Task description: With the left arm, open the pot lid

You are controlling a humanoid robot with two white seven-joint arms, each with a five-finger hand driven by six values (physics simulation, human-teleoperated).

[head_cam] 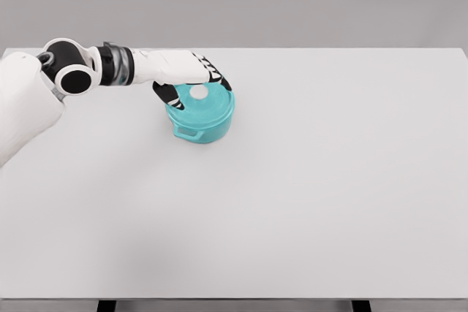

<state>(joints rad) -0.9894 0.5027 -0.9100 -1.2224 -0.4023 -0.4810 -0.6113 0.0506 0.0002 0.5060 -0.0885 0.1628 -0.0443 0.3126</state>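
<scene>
The desk (292,210) is lying bare in front. Toward its far left, the teal pot (201,118) is sitting with its lid (207,100) seemingly on. The left hand (191,78) is reaching over it, fingers (219,78) spread open around the white knob (198,93); they are not gripping it yet. A shallow hold could be slipping off, or dragging the whole pot.

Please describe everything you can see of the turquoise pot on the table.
The round turquoise pot stands upright on the white table, left of centre toward the far edge. It looks smooth and glossy. Its matching lid, with a white knob, sits on it. A loop handle faces the camera. The left hand is over the lid, fingers spread open around the knob.
</scene>
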